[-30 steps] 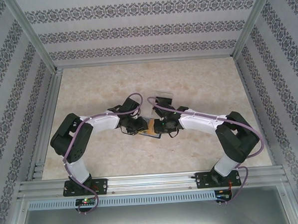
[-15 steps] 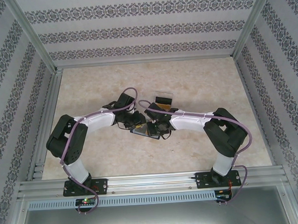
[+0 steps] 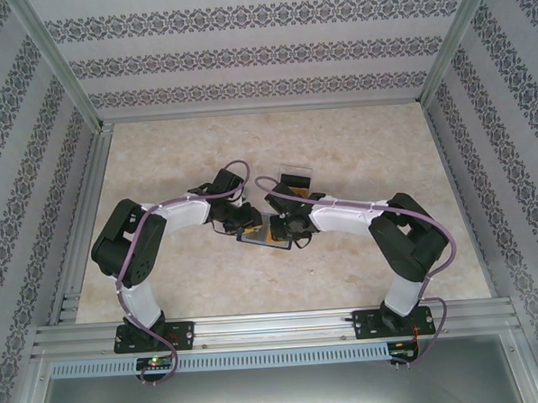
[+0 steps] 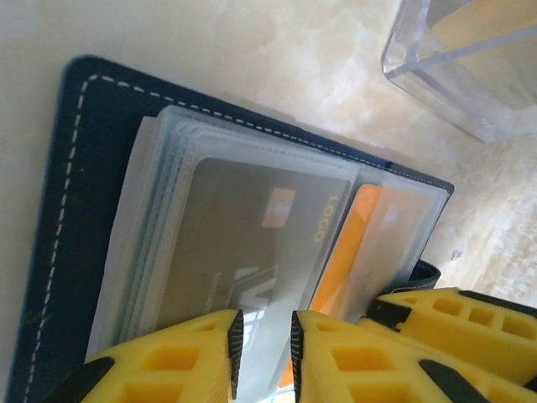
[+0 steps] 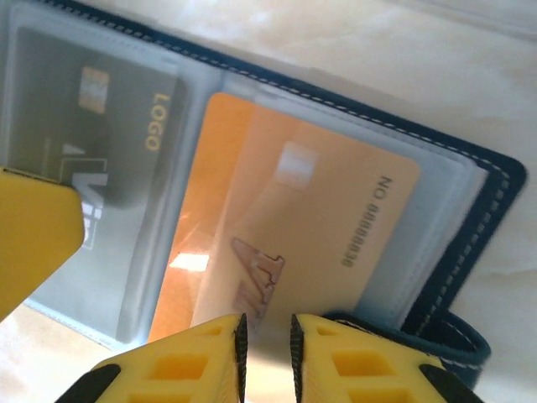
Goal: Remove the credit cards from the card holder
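The card holder (image 4: pixel 59 218) lies open on the table, navy with white stitching and clear sleeves. A grey credit card (image 4: pixel 243 243) marked LOGO sits in its left sleeve. An orange credit card (image 5: pixel 319 227) sits in the right sleeve. My left gripper (image 4: pixel 264 336) hovers at the near edge of the grey card's sleeve, jaws a narrow gap apart with nothing pinched. My right gripper (image 5: pixel 268 336) stands the same way over the orange card's near edge. In the top view, the left gripper (image 3: pixel 251 227) and the right gripper (image 3: pixel 285 225) meet over the card holder (image 3: pixel 264 239).
A clear plastic box (image 3: pixel 295 176) stands just behind the card holder, its corner (image 4: pixel 453 67) close to the far right of the wallet. Patterned walls and metal rails enclose the marble-look table (image 3: pixel 176 152). The closing tab (image 5: pixel 457 348) sticks out at the holder's right.
Both arms have shifted posture: the right elbow swung left and the left elbow rose. The grippers stayed over the card holder, drifting slightly left and back.
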